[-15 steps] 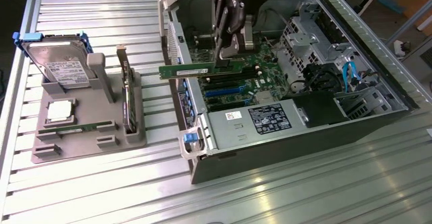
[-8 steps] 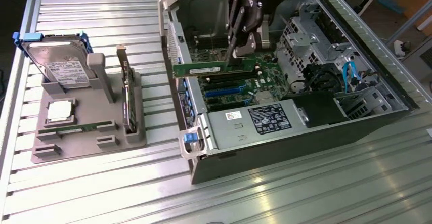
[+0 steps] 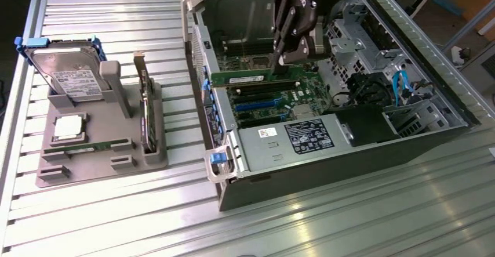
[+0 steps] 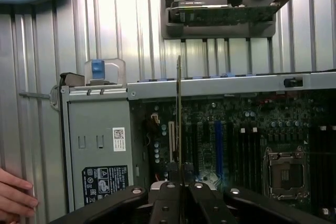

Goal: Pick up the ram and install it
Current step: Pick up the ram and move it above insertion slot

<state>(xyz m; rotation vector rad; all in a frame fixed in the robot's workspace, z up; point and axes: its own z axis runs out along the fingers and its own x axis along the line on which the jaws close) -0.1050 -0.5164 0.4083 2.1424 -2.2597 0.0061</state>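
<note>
My gripper (image 3: 284, 60) hangs inside the open computer case (image 3: 433, 135), shut on the ram (image 3: 251, 79), a narrow green stick with a white label held level above the motherboard (image 3: 279, 97). The wrist view shows the ram (image 4: 179, 108) edge-on as a thin upright strip rising from between my fingertips (image 4: 181, 183), over the board near the white and blue slots (image 4: 218, 140). A second stick like it (image 3: 77, 147) lies flat in the grey fixture tray (image 3: 93, 170).
The tray also holds a silver hard drive with blue clips (image 3: 66, 71), an upright expansion card (image 3: 145, 112) and a processor (image 3: 68, 126). The power supply (image 3: 286, 141) fills the case's near end. A person's hand (image 4: 13, 195) rests beside the case. The CPU socket (image 4: 283, 174) sits open.
</note>
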